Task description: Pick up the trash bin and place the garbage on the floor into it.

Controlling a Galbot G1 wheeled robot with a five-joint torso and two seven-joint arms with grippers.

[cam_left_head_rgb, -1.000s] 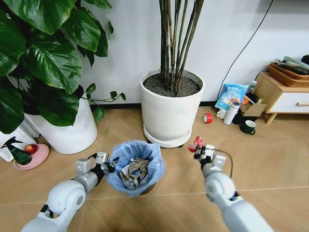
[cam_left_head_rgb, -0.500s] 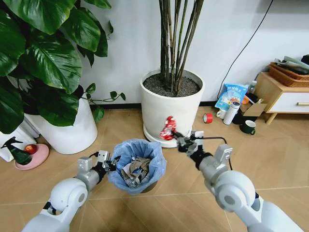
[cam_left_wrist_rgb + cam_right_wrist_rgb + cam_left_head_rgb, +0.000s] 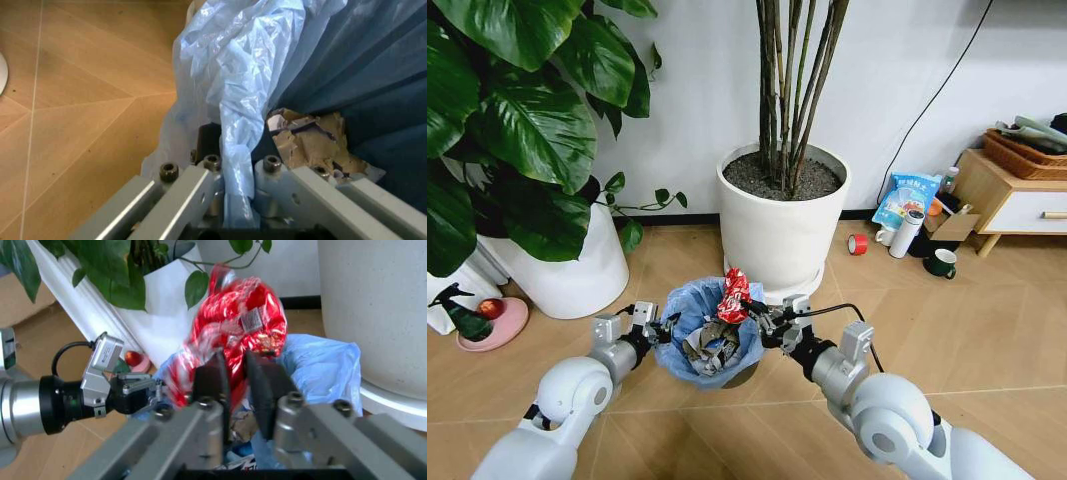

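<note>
1. Now the left end effector (image 3: 659,331) is pinched shut on the rim of the small round dark trash bin with its crinkly light-blue plastic bag (image 3: 689,308), which sits low over the light tan wood-look floor (image 3: 987,320), in front of the big white plant pot (image 3: 779,235).
2. The right end effector (image 3: 752,315) is starting to open on a crumpled shiny red wrapper (image 3: 732,296), and it holds the wrapper right over the open top of the bin.
3. The head view shows torn paper bits and printed wrappers (image 3: 709,348) lying inside the bin.
4. The left wrist view shows up close what the head view cannot: the two fingers (image 3: 270,176) press a fold of the blue bag (image 3: 230,100) between them, and a torn brown paper scrap (image 3: 310,142) lies in the dark inside.
5. The right wrist view shows the red wrapper (image 3: 237,330) sticking up from between the dark pads (image 3: 210,377), with the blue bag (image 3: 313,362) just below it and the left end effector (image 3: 137,392) on the far side of the bin.
6. One second ago the red wrapper was off to the right of the bin, held above the floor.
7. Half a second ago it was higher, by the white pot, and now it is over the bin.
8. The bin has hardly moved in that time.
</note>
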